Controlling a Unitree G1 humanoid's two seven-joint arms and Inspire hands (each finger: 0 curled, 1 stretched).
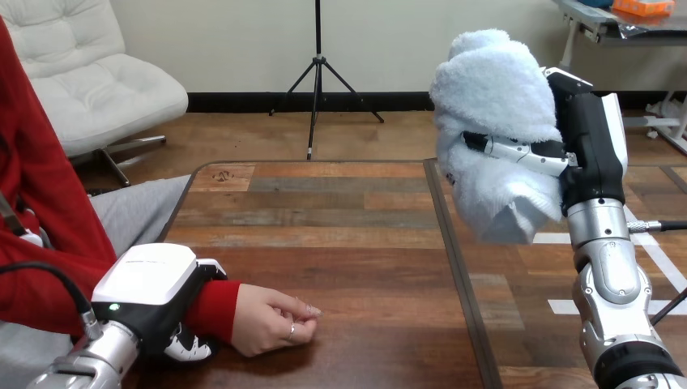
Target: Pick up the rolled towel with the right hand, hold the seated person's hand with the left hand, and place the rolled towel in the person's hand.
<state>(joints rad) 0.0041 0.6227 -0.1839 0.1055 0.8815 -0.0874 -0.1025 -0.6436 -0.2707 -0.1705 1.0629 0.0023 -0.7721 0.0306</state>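
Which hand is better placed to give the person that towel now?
The right: its right hand holds the rolled towel in the air, while the left hand is curled round the person's wrist.

Probably a robotics lab or test room: plain wood-plank bench [340,235] (dark strip running down it) from centre to 6 o'clock, silver machine left arm [81,356] at 8, right arm [612,284] at 4, person's hand [271,320] resting on the bench at 7.
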